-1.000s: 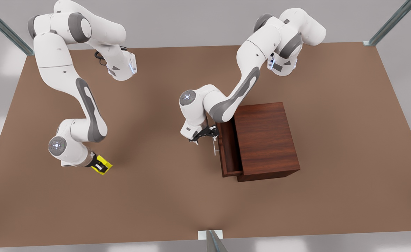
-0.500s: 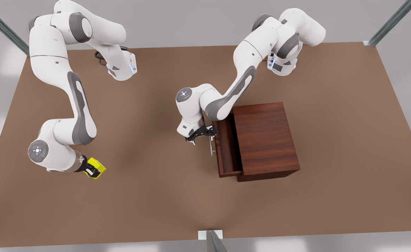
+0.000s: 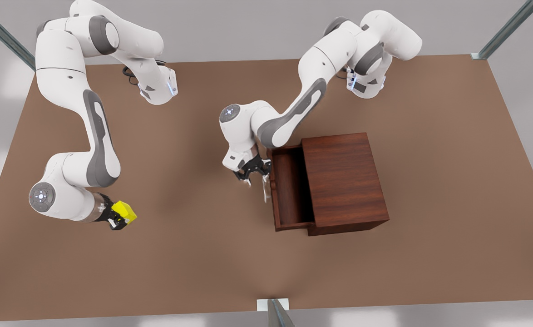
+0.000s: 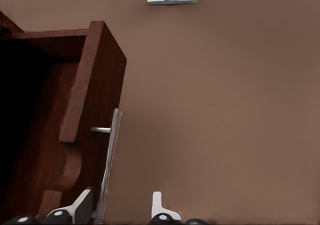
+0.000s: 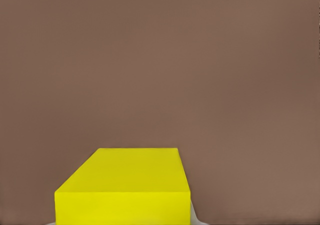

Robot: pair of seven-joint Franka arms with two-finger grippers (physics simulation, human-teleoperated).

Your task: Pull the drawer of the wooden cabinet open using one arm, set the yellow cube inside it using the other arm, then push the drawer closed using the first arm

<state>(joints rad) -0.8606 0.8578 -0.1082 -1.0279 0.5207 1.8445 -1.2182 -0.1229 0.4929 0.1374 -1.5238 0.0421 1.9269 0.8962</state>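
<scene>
The left gripper (image 3: pixel 251 175) is hooking the drawer (image 3: pixel 289 190) handle (image 4: pixel 109 165), jaws apart around it, so it could slip off. Far left, the right gripper (image 3: pixel 114 217) is holding the cube (image 3: pixel 125 210), jaws clamped.

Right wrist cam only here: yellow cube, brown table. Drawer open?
Observer: Yes. The drawer is pulled well out of the wooden cabinet.
Operator: Left gripper on it?
Observer: The left gripper is open, with its fingers straddling the silver handle.
Operator: Where's my cube relative to the drawer?
Observer: The yellow cube, shut in the right gripper, is far off toward the front view's left of the drawer.
</scene>
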